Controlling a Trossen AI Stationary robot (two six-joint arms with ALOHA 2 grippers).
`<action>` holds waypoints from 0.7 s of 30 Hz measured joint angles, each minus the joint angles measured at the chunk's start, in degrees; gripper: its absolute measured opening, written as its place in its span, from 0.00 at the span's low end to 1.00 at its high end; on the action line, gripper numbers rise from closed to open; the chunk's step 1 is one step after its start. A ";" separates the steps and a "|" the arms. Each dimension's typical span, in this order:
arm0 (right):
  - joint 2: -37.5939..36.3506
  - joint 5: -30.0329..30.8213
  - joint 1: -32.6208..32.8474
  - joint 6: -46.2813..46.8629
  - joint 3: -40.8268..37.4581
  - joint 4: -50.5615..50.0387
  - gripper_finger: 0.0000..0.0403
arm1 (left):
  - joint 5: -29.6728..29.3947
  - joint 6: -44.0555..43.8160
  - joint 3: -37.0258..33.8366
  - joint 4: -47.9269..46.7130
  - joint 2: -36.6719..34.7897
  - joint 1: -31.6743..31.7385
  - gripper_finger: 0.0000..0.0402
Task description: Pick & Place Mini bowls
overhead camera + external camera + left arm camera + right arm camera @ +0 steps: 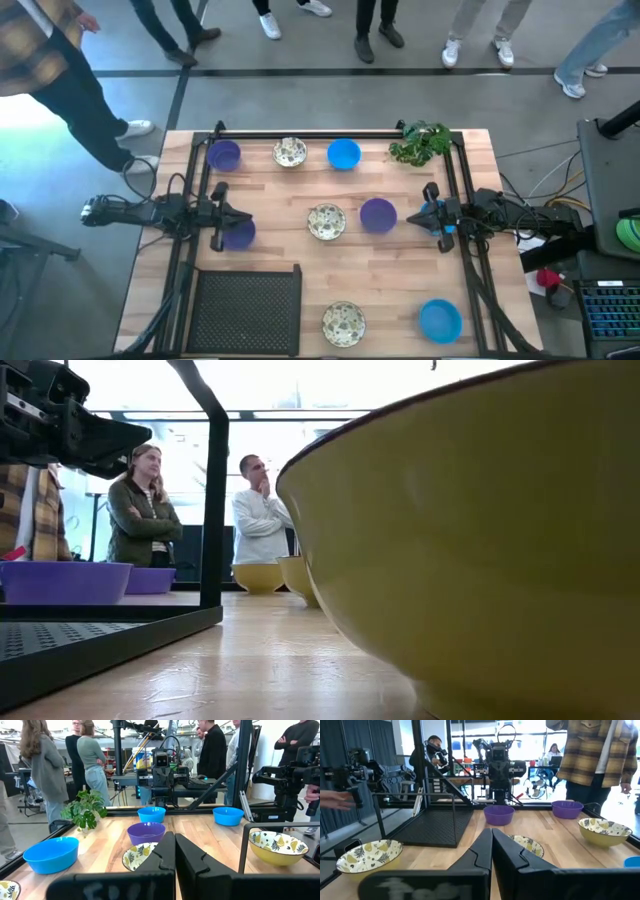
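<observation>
Both grippers, left (pixel 232 214) and right (pixel 425 212), shut and empty. Risk: descending unopened, shoving purple bowl (pixel 238 234) aside instead of gripping.

table (pixel 400 290): pale wood, smooth | mini bowls (pixel 343 153): glossy | rack (pixel 245 310): matt black

Three purple bowls (pixel 223 154), three blue bowls (pixel 343 153), three speckled cream bowls (pixel 290 152), one plant (pixel 420 143).

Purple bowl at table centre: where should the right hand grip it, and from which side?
Grip the purple bowl by its thin rim on the side facing the right hand, coming from above. It sits upright and open, with the speckled bowl close on its far side.
</observation>
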 joint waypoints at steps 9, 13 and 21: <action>-0.01 0.02 0.00 -3.57 0.01 4.27 0.02 | -1.75 -0.18 0.00 0.06 0.01 -0.04 0.00; -0.01 0.02 0.02 -5.74 0.01 8.02 0.02 | -1.90 -0.25 0.00 0.08 0.01 -0.04 0.00; -0.05 0.09 0.00 -1.22 0.01 10.70 0.02 | -2.01 -4.76 0.00 1.46 0.02 -0.02 0.00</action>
